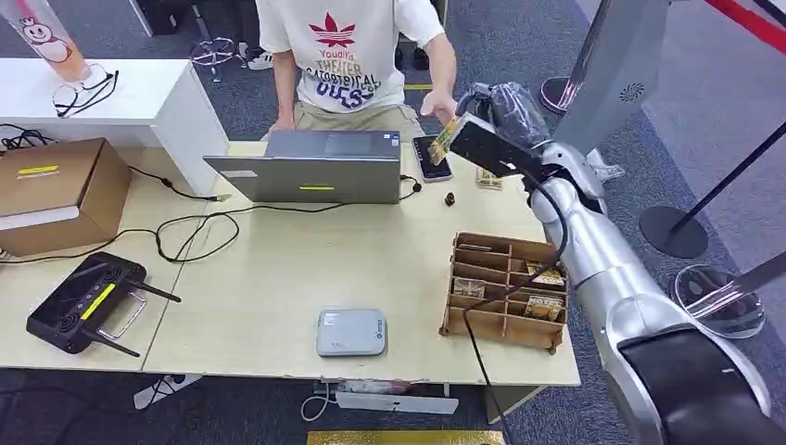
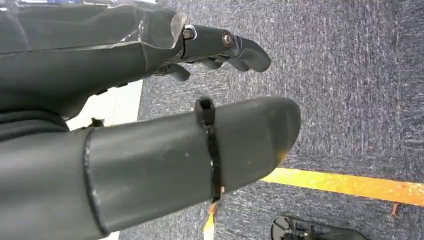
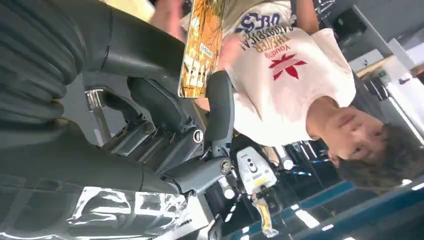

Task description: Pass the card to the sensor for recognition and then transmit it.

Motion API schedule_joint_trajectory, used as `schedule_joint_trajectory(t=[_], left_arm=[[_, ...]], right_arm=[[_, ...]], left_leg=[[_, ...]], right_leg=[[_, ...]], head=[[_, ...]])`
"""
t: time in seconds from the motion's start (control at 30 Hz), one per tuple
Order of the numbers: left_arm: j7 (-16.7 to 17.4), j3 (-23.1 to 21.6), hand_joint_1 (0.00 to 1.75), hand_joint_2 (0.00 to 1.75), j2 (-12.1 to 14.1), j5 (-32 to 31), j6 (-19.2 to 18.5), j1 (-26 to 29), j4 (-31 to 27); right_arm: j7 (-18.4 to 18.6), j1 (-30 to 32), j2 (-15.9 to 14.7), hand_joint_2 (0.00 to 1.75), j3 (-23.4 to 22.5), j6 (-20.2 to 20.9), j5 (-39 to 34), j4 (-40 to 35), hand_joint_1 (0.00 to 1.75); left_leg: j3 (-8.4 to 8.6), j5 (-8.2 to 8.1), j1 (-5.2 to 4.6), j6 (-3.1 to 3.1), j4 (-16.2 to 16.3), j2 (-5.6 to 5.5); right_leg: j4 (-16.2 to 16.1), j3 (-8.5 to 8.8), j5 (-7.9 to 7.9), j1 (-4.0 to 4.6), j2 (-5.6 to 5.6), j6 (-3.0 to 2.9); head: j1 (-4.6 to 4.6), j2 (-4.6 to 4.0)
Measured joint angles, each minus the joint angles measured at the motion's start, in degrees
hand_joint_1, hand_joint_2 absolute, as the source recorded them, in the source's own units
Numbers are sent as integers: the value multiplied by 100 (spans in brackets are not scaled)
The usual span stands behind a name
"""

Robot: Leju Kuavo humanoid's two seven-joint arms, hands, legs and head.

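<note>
One card [image 1: 446, 139] stood pinched in the robot's right hand [image 1: 482, 144], raised over the desk's far right, its long axis tilted toward one o'clock. The person's hand [image 1: 438, 105] hovered just beyond it at about eleven o'clock, near the phone [image 1: 431, 158]. I judged that hand the nearer taker. The left hand [image 2: 150, 125] hung over the carpet, fingers apart, holding nothing.

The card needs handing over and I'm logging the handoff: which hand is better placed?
The right hand. It holds the card out over the table's far side, beside the person's hand. The left hand hangs over the carpet, holding nothing.
</note>
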Motion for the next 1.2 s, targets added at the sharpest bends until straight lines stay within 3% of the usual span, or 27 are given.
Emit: schedule_joint_trajectory(t=[0.4, 0.43, 0.47, 0.5, 1.0, 1.2], left_arm=[[0, -37, 0, 0, 2, -44, -68, -1, 0], [2, -37, 0, 0, 2, -44, -74, -1, 0], [11, -37, 0, 0, 2, -44, -90, -2, 0], [18, -39, 0, 0, 4, -44, -94, -2, 0], [-55, -57, 0, 0, 0, -33, 11, -1, 0], [-87, -92, 0, 0, 0, 19, 13, 2, 0]], right_arm=[[50, -338, 254, 175, 96, -258, 2, 833, 175], [57, -359, 265, 175, 99, -267, 0, 884, 140], [61, -376, 278, 175, 103, -271, 0, 940, 37], [61, -386, 282, 175, 107, -271, 2, 986, 0], [-46, -394, 291, 175, 110, -370, -44, 1229, 0], [-380, -249, 291, 175, 70, -335, -408, 1057, 0]], left_leg=[[0, 0, -1, 0, 0, 0], [0, 0, -1, 0, 1, 0], [1, 0, 0, 0, 1, 0], [1, 0, 0, 0, 1, 0], [1, 0, 0, 0, 1, 0], [1, 0, 0, 0, 1, 0]], right_leg=[[0, 0, 0, 0, -1, 0], [0, 1, 0, 0, 0, 0], [0, 0, 0, 0, 0, 0], [0, 0, 0, 0, 0, 0], [0, 0, 0, 0, 1, 0], [0, 0, 0, 0, 1, 0]], head=[[0, 0], [0, 0], [0, 0], [-2, 0], [0, 0], [-2, 0]])
